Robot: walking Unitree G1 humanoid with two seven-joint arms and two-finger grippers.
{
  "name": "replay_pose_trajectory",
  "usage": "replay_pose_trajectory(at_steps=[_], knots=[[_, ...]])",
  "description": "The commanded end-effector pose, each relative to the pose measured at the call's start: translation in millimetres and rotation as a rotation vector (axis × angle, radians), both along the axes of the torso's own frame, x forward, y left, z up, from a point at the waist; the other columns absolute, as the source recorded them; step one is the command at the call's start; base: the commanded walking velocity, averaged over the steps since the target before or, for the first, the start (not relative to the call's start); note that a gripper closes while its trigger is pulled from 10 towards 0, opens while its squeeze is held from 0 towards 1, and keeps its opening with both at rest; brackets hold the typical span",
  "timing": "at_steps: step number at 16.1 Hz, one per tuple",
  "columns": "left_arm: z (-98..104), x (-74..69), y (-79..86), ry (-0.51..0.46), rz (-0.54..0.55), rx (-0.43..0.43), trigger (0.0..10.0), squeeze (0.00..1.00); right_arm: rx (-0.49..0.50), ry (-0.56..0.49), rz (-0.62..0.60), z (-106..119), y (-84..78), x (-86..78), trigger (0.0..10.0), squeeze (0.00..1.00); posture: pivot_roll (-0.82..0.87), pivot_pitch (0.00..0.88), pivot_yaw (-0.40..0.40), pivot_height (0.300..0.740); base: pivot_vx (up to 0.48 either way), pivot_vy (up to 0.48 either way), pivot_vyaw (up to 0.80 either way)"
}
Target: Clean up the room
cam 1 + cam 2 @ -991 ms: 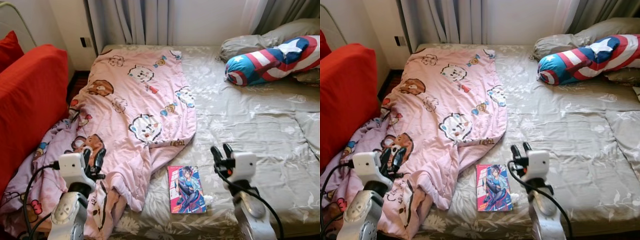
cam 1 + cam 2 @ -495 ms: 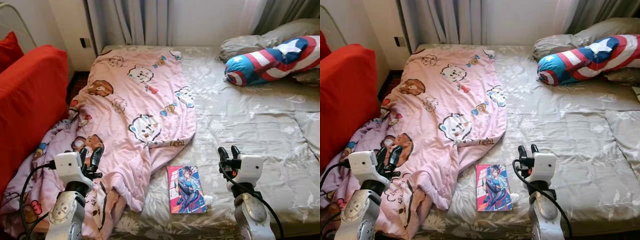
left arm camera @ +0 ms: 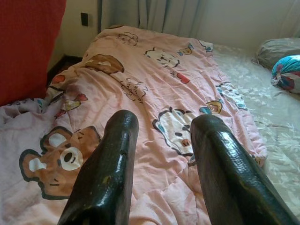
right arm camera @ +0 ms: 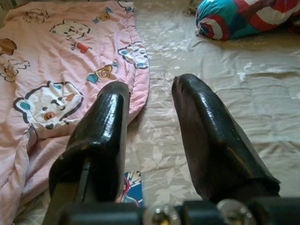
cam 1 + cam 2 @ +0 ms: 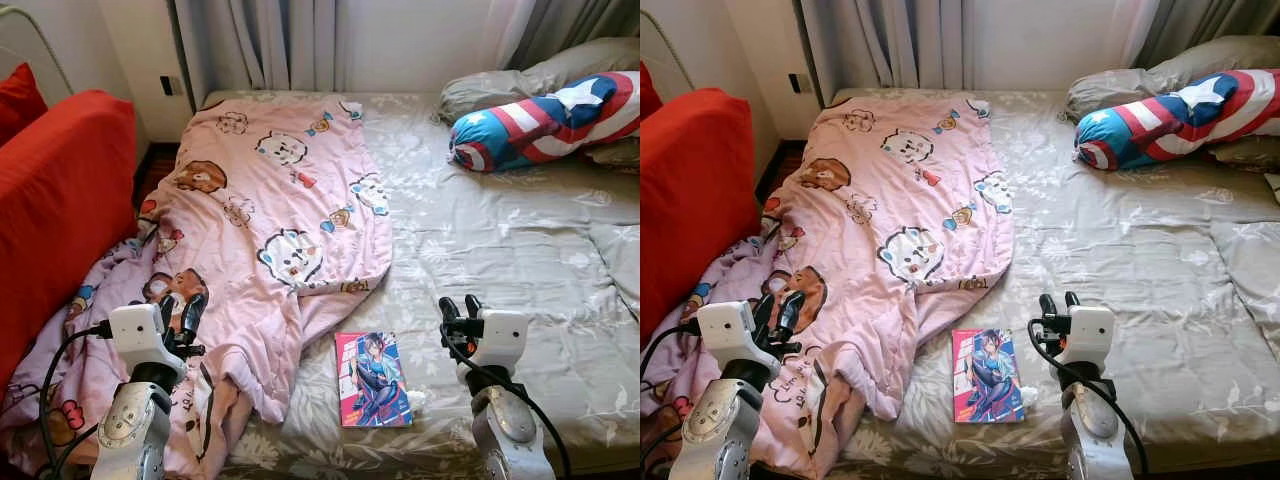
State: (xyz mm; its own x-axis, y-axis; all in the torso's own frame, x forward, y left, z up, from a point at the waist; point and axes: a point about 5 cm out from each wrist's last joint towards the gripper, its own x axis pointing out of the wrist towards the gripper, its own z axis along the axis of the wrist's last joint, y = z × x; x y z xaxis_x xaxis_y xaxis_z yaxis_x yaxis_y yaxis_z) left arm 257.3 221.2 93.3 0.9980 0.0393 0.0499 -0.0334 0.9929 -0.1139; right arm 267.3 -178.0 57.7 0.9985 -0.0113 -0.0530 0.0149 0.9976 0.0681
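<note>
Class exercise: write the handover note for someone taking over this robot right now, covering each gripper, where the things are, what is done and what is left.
Left gripper: open, empty, over the pink blanket.
Right gripper: open, empty, above the grey sheet, right of the comic book.
The blanket lies rumpled, hanging off the bed's left side. The star-striped pillow sits at the head.
Done: nothing visible.
Left: likely book and blanket.

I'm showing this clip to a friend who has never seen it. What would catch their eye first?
Probably the pink cartoon blanket, rumpled over the left half of the grey bed and spilling off its near corner beside a red sofa. Next, the star-and-stripes bolster pillow at the far right, and a comic book near the front edge, between the left pincer and right pincer, both open and empty.
</note>
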Motion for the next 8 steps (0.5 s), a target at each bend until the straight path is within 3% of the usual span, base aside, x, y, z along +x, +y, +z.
replay_pose_trajectory(at_steps=[1,4,8], knots=[[-2.8,-1.4,1.8,0.01,0.012,-0.009,10.0,0.0,0.001,0.01,-0.009,-0.2,-2.2,-0.8,10.0,0.0,-0.05,0.104,-0.033,0.72,0.0,0.0,0.0],[-3.3,-2.3,1.1,0.017,0.002,-0.001,10.0,0.0,0.009,-0.01,0.001,1.4,0.8,-1.5,10.0,0.0,-0.05,0.117,-0.031,0.692,0.0,0.0,0.0],[-2.9,-3.7,3.8,0.02,0.007,0.007,10.0,0.0,0.008,-0.004,0.007,1.2,4.2,-0.6,10.0,0.0,-0.05,0.12,-0.031,0.692,0.0,0.0,0.0]])
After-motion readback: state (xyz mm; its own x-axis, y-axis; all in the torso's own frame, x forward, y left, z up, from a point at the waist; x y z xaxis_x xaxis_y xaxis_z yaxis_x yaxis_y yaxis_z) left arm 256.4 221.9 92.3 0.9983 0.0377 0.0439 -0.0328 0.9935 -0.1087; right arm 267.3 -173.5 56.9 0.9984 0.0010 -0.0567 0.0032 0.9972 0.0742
